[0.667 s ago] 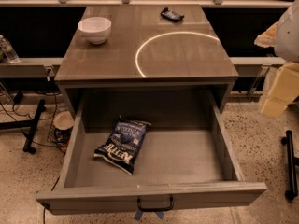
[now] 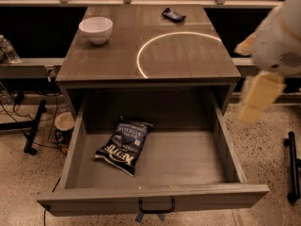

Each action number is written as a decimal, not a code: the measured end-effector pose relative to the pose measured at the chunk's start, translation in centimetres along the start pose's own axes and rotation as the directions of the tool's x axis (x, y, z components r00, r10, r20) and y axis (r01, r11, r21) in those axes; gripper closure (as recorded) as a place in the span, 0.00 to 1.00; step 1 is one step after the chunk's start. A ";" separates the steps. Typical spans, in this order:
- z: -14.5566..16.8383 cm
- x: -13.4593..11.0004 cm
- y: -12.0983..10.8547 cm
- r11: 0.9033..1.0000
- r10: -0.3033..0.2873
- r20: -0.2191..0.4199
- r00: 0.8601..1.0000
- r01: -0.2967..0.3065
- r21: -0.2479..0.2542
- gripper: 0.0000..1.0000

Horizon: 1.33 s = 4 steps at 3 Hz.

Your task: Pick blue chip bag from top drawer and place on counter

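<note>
The blue chip bag (image 2: 123, 146) lies flat in the left half of the open top drawer (image 2: 150, 197), white "Kettle" lettering facing up. The drawer is pulled fully out, with its black pull handle (image 2: 156, 208) at the front. The counter (image 2: 108, 55) above it carries a bright white arc (image 2: 141, 51). My gripper (image 2: 258, 98) hangs from the white arm at the right edge, blurred. It is above and outside the drawer's right wall, well to the right of the bag, and holds nothing that I can see.
A white bowl (image 2: 96, 29) stands on the counter's back left. A small dark wrapped bar (image 2: 173, 15) lies at the back centre-right. A black stand leg (image 2: 34, 128) and cables are on the floor to the left, and another black leg (image 2: 292, 166) is on the right.
My arm and gripper have moved a little to the left and down, closer to the drawer's right side. The bag and drawer have not moved.
</note>
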State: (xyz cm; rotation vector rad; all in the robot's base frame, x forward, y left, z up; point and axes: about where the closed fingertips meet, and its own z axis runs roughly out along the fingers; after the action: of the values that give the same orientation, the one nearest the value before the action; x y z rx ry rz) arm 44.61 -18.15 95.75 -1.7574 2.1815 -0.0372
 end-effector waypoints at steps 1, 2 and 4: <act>6.4 -7.0 1.7 0.991 -0.101 0.106 0.989 0.109 -0.072 0.00; 12.2 -14.0 3.7 0.960 -0.232 0.230 0.945 0.261 -0.103 0.00; 13.7 -15.5 3.5 0.928 -0.334 0.259 0.906 0.364 -0.077 0.00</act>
State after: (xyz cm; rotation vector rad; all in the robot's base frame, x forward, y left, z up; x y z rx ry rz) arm 47.80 0.03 85.84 -2.0827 1.7095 0.2202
